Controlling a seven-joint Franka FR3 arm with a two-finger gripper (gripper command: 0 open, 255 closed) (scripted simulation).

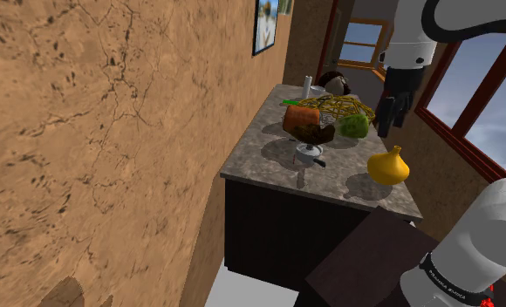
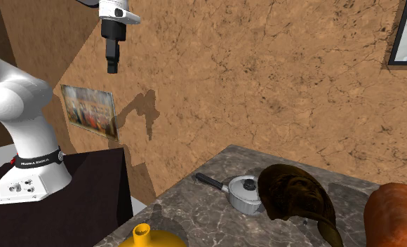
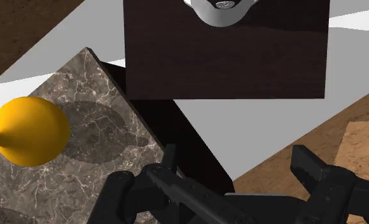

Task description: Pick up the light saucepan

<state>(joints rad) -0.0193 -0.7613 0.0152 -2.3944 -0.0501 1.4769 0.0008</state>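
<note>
The hand [image 1: 388, 120] hangs high, its 2 fingers [image 3: 307, 167] apart and gripping nothing; the silver lidded saucepan [image 1: 309, 155] sits on the marbled worktop [image 1: 264, 164], well apart from it.

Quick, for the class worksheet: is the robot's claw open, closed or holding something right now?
Black two-finger claw: open, holding nothing.
</note>
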